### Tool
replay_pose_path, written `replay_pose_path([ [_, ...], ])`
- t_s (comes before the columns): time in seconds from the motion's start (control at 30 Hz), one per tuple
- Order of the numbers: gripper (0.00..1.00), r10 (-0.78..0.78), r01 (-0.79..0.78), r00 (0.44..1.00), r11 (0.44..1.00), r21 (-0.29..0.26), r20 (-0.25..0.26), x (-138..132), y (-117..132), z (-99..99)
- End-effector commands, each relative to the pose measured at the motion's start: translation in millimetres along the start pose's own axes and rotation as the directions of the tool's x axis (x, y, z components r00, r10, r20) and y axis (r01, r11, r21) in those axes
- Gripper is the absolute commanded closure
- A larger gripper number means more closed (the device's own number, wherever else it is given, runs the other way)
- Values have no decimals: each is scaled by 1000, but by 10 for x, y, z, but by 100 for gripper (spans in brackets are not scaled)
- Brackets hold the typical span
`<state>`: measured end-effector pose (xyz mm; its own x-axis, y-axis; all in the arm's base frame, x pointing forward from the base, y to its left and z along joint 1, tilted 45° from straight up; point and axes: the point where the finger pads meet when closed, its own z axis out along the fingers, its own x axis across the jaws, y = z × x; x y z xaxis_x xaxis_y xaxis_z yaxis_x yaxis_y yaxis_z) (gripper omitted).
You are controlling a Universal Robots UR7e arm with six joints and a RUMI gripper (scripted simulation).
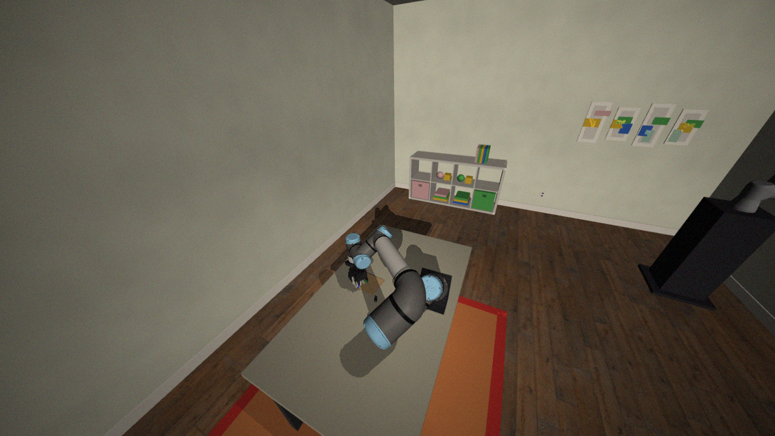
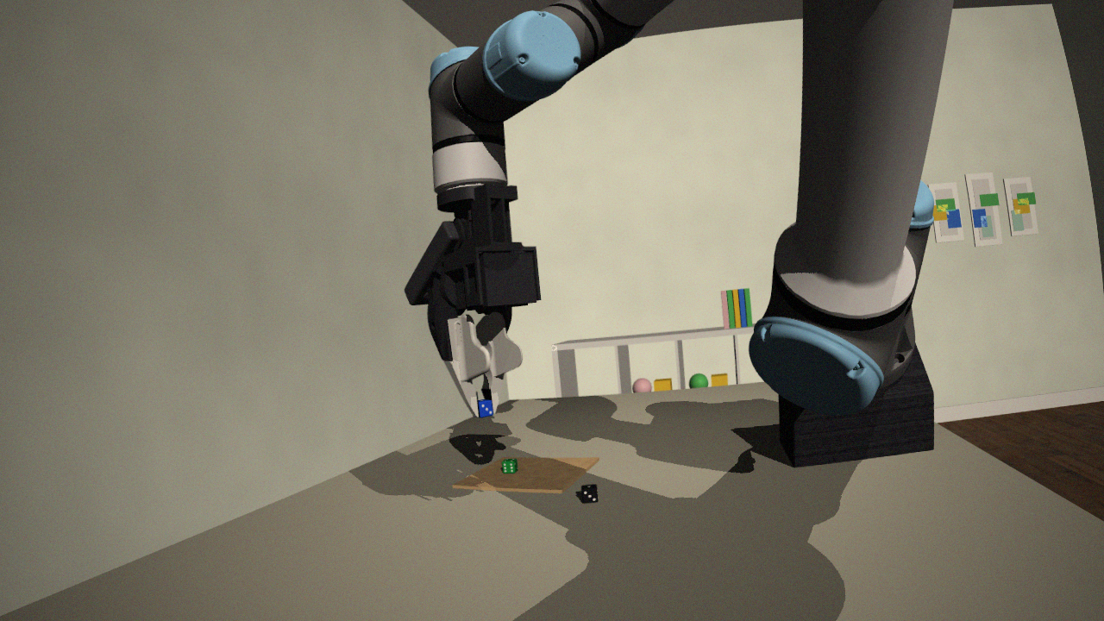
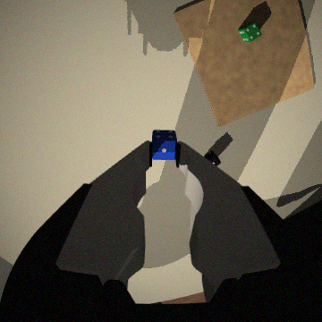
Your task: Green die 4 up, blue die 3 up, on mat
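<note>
My gripper (image 1: 358, 286) (image 2: 485, 404) (image 3: 163, 143) is shut on the blue die (image 2: 485, 409) (image 3: 164, 149), held above the table just off the mat. The die's side facing the exterior camera shows 3. In the wrist view one face shows a single pip and a darker face shows four. The green die (image 2: 509, 466) (image 3: 250, 32) sits flat on the tan mat (image 2: 544, 477) (image 3: 241, 80), with 4 on top in the wrist view and 6 towards the exterior camera. The black die (image 1: 375, 298) (image 2: 589, 493) (image 3: 213, 157) lies on the table beside the mat, partly hidden by a finger in the wrist view.
The robot's base (image 1: 432, 287) stands on the table (image 1: 303, 347) to the right of the mat. A wall (image 2: 231, 231) rises beside the table on the left. Arm shadows fall across the mat and table.
</note>
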<state>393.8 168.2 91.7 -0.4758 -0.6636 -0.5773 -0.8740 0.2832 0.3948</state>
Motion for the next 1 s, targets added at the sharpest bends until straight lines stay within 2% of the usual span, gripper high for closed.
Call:
replay_pose_path([
  [0.0, 100, -144, 144, 990, 990, -2, 4, -30, -4, -2],
  [0.23, 100, -300, 300, 954, 954, -1, 5, -64, -1, 1],
  [0.47, 100, -521, 521, 853, 853, 0, 5, -114, 12, 4],
  [0.5, 100, -524, 524, 852, 852, 0, 5, -114, 13, 4],
  [0.63, 100, -644, 644, 765, 765, 1, 5, -142, 25, 6],
  [0.73, 100, -646, 646, 763, 763, 1, 5, -143, 25, 6],
  [0.9, 100, -784, 784, 620, 620, 2, 5, -176, 46, 9],
  [0.97, 100, -809, 809, 587, 587, 2, 5, -182, 51, 10],
])
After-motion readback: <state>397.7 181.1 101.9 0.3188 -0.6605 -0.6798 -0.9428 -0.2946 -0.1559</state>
